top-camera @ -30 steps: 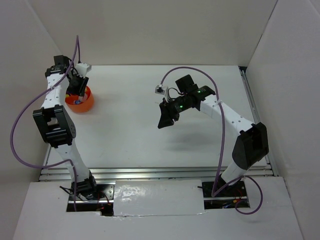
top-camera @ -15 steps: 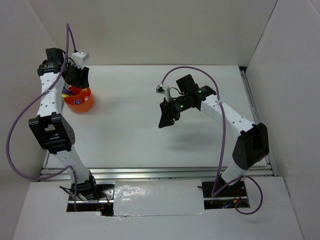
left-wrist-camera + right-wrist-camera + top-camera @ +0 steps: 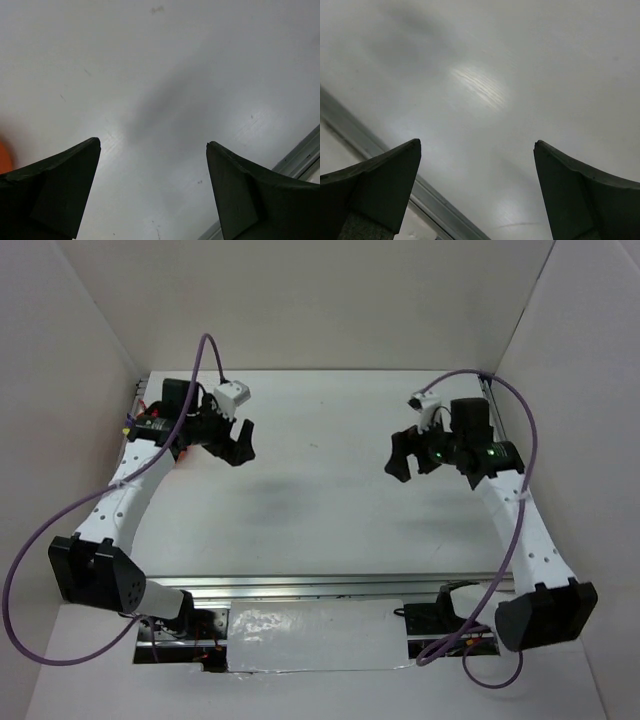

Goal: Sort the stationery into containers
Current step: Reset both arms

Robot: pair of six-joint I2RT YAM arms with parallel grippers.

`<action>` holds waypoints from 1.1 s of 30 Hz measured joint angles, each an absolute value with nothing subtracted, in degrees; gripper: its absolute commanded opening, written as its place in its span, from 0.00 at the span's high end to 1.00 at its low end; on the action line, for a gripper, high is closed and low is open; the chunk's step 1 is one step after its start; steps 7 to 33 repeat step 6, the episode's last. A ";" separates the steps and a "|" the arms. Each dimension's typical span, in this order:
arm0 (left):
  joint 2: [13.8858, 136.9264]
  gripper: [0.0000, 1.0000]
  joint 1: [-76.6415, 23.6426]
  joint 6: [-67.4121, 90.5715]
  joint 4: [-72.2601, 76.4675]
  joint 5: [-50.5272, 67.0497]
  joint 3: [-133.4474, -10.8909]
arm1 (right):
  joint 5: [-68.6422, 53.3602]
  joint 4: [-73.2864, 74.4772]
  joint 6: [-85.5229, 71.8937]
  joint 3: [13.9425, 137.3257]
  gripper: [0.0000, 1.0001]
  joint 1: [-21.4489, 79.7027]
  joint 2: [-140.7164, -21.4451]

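The orange-red cup [image 3: 3, 156] shows only as a sliver at the left edge of the left wrist view. In the top view my left arm covers most of it. No stationery shows clearly in any view. My left gripper [image 3: 238, 443] hangs over bare table to the right of the cup. Its jaws are open wide with nothing between them [image 3: 152, 144]. My right gripper [image 3: 408, 455] hangs over the right half of the table, also open and empty [image 3: 477, 143].
White walls close in the table on the left, back and right. A metal rail [image 3: 320, 585] runs along the near edge and shows in both wrist views [image 3: 300, 155] [image 3: 435, 200]. Purple cables loop off both arms.
My left gripper has left the cup and swung right over the table. My right gripper has moved right and back. Both jaws have opened wide.
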State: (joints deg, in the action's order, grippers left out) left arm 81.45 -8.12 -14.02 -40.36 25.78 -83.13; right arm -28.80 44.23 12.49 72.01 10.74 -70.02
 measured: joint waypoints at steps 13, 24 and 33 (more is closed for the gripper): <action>76.42 0.01 -9.54 -9.43 -36.34 18.59 -71.02 | -24.05 44.47 15.73 62.04 0.00 -2.94 -59.86; 76.42 0.01 -9.54 -9.43 -36.34 18.59 -71.02 | -24.05 44.47 15.73 62.04 0.00 -2.94 -59.86; 76.42 0.01 -9.54 -9.43 -36.34 18.59 -71.02 | -24.05 44.47 15.73 62.04 0.00 -2.94 -59.86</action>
